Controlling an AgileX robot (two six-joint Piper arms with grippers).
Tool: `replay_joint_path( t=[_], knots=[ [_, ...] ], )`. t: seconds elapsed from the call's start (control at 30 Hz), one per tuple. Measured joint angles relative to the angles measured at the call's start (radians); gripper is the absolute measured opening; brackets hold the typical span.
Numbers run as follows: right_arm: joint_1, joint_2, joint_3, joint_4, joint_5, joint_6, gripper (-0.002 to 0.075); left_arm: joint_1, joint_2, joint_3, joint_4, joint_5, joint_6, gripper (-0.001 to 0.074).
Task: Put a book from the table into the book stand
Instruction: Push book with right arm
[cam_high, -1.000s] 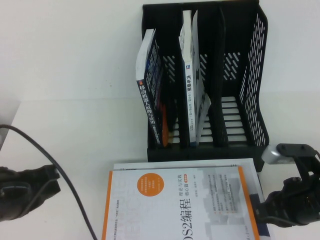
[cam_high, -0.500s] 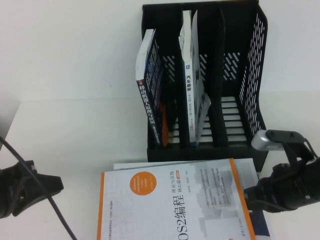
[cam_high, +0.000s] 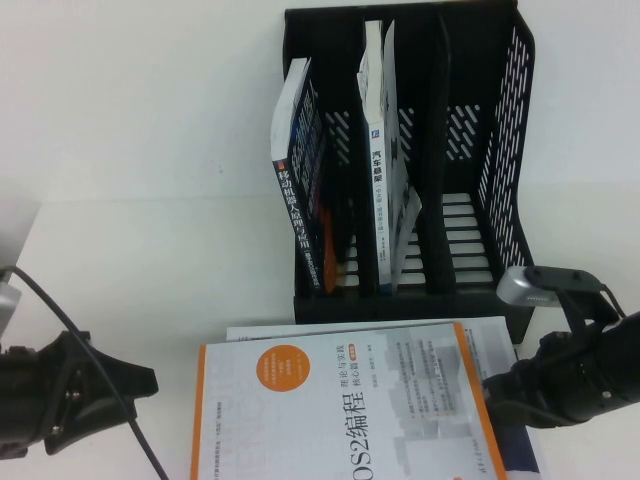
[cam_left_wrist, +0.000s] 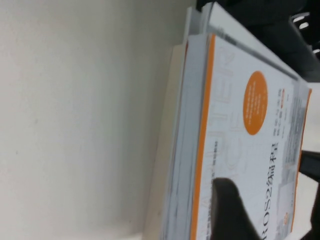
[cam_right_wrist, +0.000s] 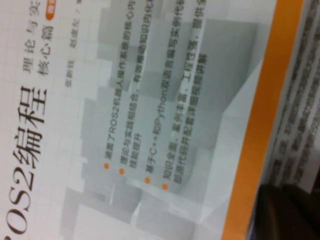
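A white book with orange edges and an orange circle (cam_high: 340, 410) lies on another book (cam_high: 512, 338) at the table's front, before the black three-slot book stand (cam_high: 510, 150). My left gripper (cam_high: 145, 383) is open and empty, just left of the top book's left edge. In the left wrist view its fingers (cam_left_wrist: 227, 210) frame that cover (cam_left_wrist: 250, 115). My right gripper (cam_high: 492, 385) is shut and presses against the top book's right edge. It shows as a dark mass (cam_right_wrist: 287, 210) beside the orange border (cam_right_wrist: 150, 100).
The stand's left slot holds a leaning blue-and-white book (cam_high: 300, 170) and its middle slot an upright white book (cam_high: 380, 150). The right slot (cam_high: 465, 220) holds nothing. A black cable (cam_high: 100, 370) runs over my left arm.
My left gripper has moved right, towards the book's left edge. My right gripper has moved left and the top book has slid left with it.
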Motion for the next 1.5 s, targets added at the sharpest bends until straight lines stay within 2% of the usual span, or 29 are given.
replay_joint_path(
  t=[0.2,0.4,0.53,1.07,1.5],
  knots=[
    [0.044,0.002,0.0,-0.002,-0.03,0.02,0.0,0.0,0.068,-0.002,-0.018,0.02,0.04,0.0361],
    [0.061,0.004,-0.012,-0.002,-0.033,0.049,0.0,0.0,0.14,-0.002,-0.021,0.025,0.05,0.0498],
    [0.063,0.01,-0.018,-0.002,-0.027,0.054,0.0,0.0,0.191,-0.004,-0.022,0.027,0.057,0.0538],
    [0.063,0.012,-0.019,0.012,-0.027,0.07,0.0,0.0,0.402,-0.07,-0.068,0.122,0.148,0.0549],
    [0.063,0.017,-0.019,0.046,-0.023,0.075,0.0,0.0,0.529,-0.071,-0.175,0.14,0.307,0.0549]
  ],
)
